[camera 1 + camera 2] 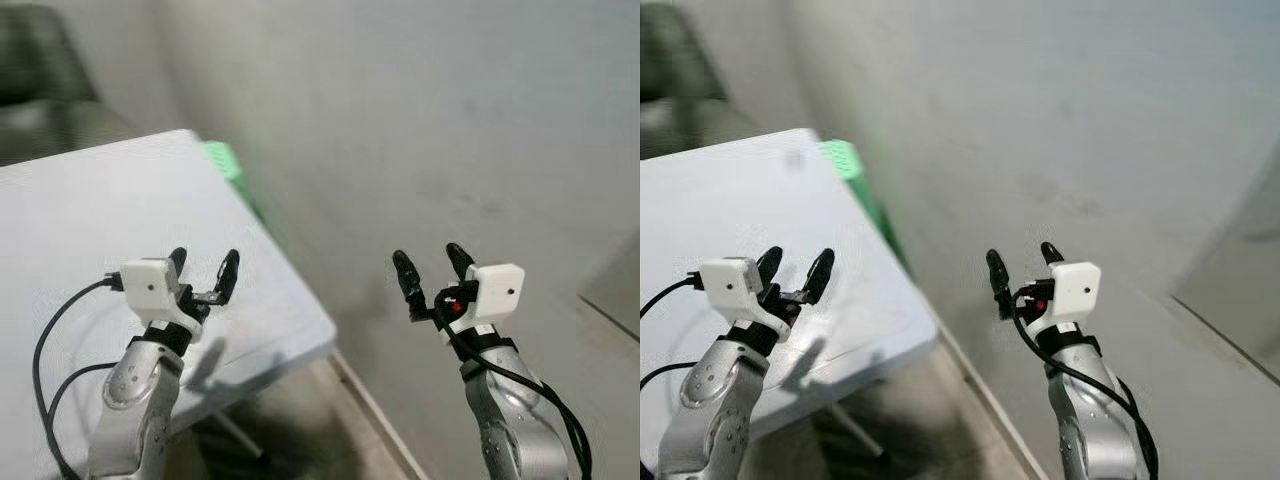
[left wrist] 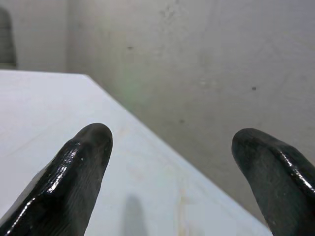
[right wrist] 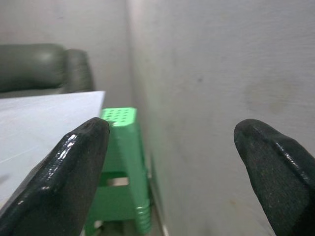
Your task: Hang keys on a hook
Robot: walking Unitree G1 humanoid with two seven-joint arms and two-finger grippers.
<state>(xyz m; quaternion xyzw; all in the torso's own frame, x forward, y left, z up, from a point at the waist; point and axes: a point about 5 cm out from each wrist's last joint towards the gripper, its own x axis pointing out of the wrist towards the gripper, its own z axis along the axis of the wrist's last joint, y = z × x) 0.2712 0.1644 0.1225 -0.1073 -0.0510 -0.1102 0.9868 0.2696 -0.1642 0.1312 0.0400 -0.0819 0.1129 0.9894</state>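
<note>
A bare grey plaster wall (image 1: 430, 120) faces both grippers; a white tabletop (image 1: 90, 230) lies under the left gripper (image 1: 204, 270), a green plastic stool (image 3: 123, 162) beyond the right gripper (image 1: 432, 266). Both sets of fingers are spread, empty. Neither keys nor hook can be made out, so I judge the task unstarted.

L gripper (image 1: 205, 262) is raised over the near corner of the white table (image 1: 100, 200) – two black fingers spread wide, tips pointing up and fwd, white camera block at the wrist. R gripper (image 1: 428, 258) is raised at about the same height, off the table's edge, facing the grey wall (image 1: 420, 120) – fingers also well apart.
</note>
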